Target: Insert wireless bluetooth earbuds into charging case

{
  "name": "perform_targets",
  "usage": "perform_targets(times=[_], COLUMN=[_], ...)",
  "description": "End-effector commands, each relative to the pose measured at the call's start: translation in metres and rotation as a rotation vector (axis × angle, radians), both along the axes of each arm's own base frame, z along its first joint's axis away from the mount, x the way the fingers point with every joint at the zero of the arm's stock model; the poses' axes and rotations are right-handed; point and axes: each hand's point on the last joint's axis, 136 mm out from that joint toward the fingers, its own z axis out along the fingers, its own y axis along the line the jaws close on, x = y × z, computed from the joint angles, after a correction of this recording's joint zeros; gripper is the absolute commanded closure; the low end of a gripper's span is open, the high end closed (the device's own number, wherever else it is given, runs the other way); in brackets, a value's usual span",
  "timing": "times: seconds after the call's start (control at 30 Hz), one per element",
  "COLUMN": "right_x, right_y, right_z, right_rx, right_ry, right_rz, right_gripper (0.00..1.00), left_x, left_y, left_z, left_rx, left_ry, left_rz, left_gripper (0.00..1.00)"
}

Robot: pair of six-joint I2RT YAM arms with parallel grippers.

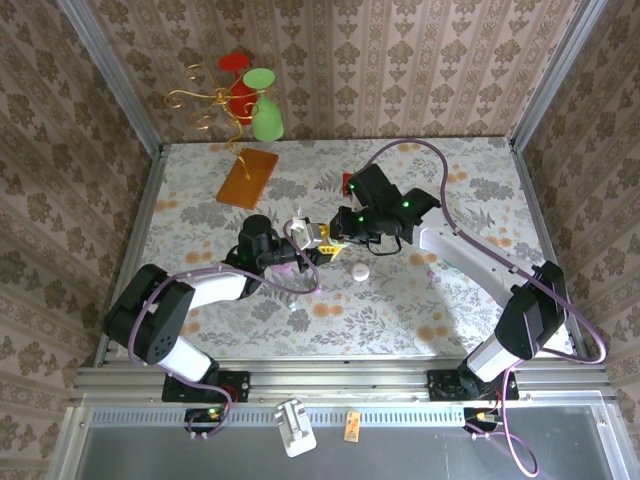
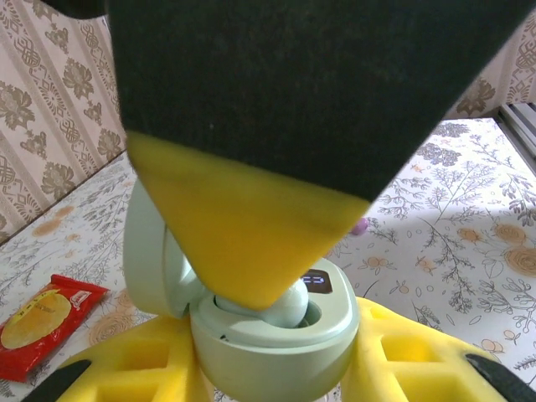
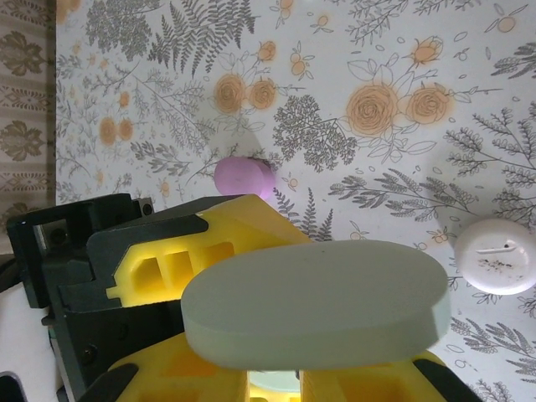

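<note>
Charging case (image 2: 276, 345) mouth-up, lid upright, earbud (image 2: 289, 308) inside.

Beige and brown damask wallpaper (image 1: 400, 60) covers the three walls closing in the work area, with bare aluminium posts (image 1: 108, 75) running up the corners. The tabletop (image 1: 480, 300) is spread with a pale cloth printed with grey ferns and orange roses. An aluminium rail (image 1: 330, 380) edges its near side, with a grey panel (image 1: 120, 450) below it. The light is bright and even, the shadows soft.
</note>
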Motion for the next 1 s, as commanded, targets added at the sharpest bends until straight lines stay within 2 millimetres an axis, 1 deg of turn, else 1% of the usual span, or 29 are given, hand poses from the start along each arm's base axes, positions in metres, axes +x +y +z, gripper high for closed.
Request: perform_targets(times=[0.0,0.13,0.33,0.4,0.47,0.6,0.8,0.97], right_x=[0.001,0.001,0.001,0.001,0.000,0.000,-0.001,-0.001], right_y=[0.000,0.001,0.005,0.005,0.005,0.001,-0.006,-0.015], right_z=[-0.003,-0.008,-0.008,-0.009,-0.011,-0.004,0.014,0.024], right_rx=[-0.013,-0.018,-0.006,-0.011,-0.016,-0.018,-0.013,-0.023], right_ry=[0.015,0.026,0.030,0.036,0.042,0.021,-0.037,-0.070], right_rz=[0.011,0.014,0.028,0.032,0.036,0.028,0.016,-0.001], right_gripper=[0.78,0.76,0.74,0.75,0.79,0.82,0.82,0.82], left_x=[-0.005,-0.004,-0.004,-0.003,-0.003,-0.003,-0.001,0.000], left_y=[0.002,0.002,0.001,0.001,0.002,0.002,0.008,0.015], left_z=[0.029,0.032,0.032,0.032,0.033,0.030,0.020,0.013], left_rx=[-0.064,-0.067,-0.062,-0.062,-0.062,-0.056,-0.039,-0.027], left_ry=[-0.071,-0.075,-0.077,-0.078,-0.081,-0.079,-0.060,-0.040], left_rz=[-0.022,-0.023,-0.022,-0.021,-0.017,-0.015,0.000,0.014], left_gripper=[0.72,0.72,0.72,0.72,0.72,0.72,0.72,0.72])
